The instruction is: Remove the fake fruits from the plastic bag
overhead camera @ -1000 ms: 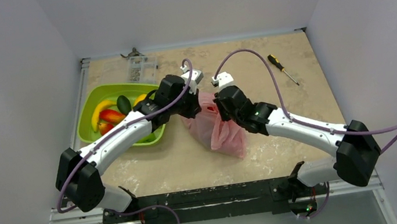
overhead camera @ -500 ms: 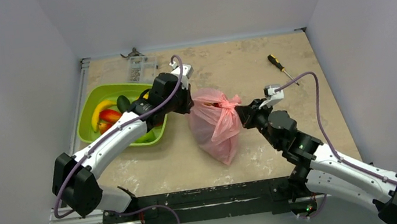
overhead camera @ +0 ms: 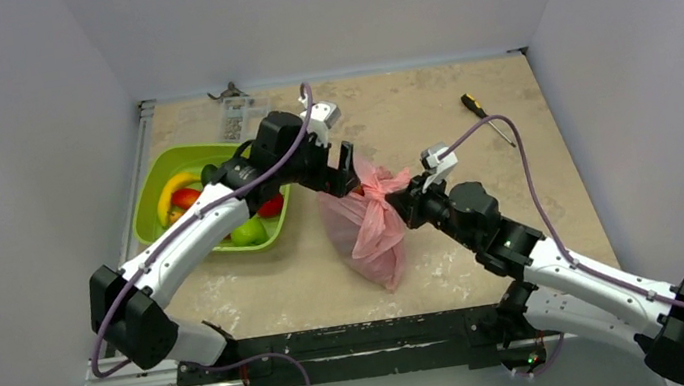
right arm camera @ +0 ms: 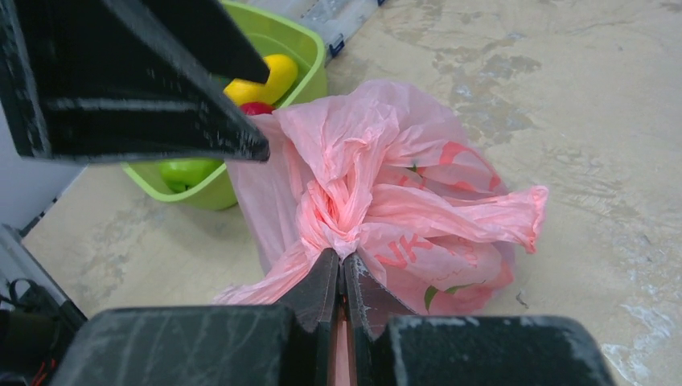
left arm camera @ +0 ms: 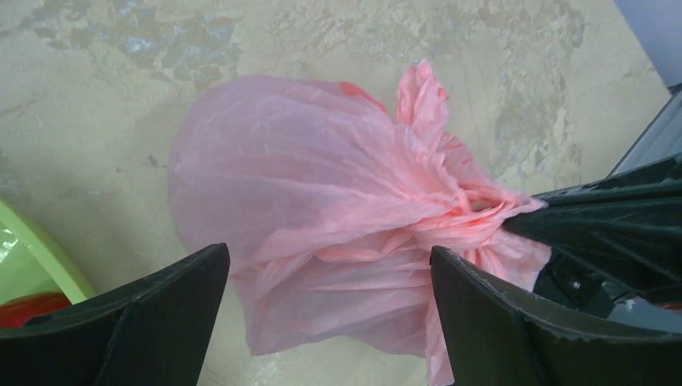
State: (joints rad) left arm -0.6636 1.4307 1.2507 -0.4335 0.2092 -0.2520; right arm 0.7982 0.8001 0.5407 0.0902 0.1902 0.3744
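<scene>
Pink plastic bag (overhead camera: pixel 371 232) sat on the table (overhead camera: pixel 310 278) just beside the green tray (overhead camera: pixel 181 151) holding fruits (overhead camera: pixel 248 232). The right gripper (right arm camera: pixel 342 267) was clamped on its twisted neck, while the left gripper (left arm camera: pixel 330 261) hung over it, jaws spread wide

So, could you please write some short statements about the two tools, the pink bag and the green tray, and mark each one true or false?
The right tool is shut on the plastic bag. True.
The left tool is shut on the bag too. False: it is wide open, close to the bag.
The green tray holds fake fruits. True.
The screwdriver lies in the tray. False: it lies on the table, to the right of the bag and apart from it.
</scene>
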